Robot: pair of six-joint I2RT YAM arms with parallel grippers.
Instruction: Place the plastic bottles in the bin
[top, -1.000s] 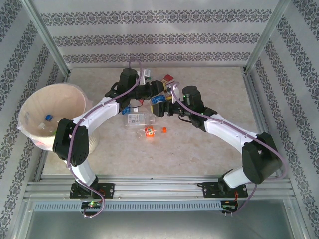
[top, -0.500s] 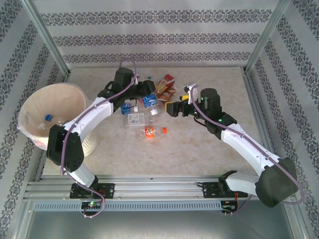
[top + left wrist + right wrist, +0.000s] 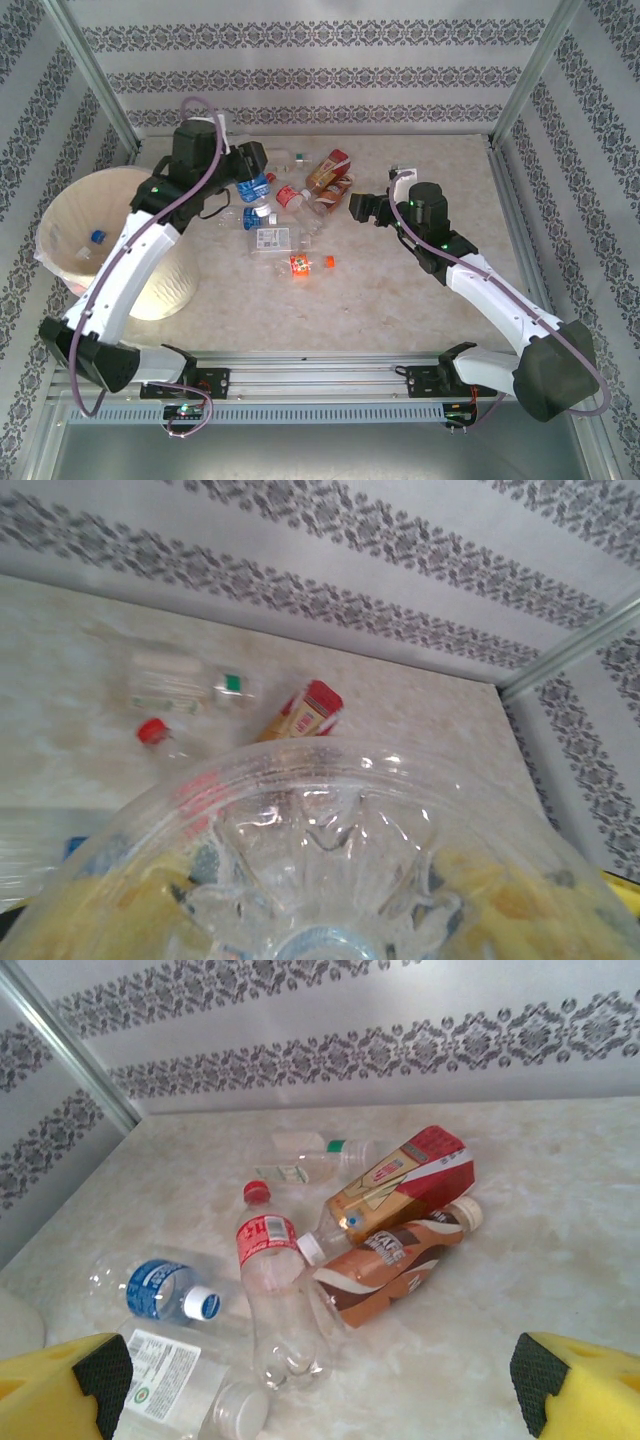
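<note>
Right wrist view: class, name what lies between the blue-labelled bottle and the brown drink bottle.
The red-labelled clear bottle lies between them, seen in the right wrist view.

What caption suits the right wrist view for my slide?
Open right gripper facing loose bottles lying on the table: red-capped bottle centre, brown bottle beside it.

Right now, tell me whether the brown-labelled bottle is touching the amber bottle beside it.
Touching. The right wrist view shows the brown-labelled bottle lying side by side against the amber bottle, with no gap between them.
</note>
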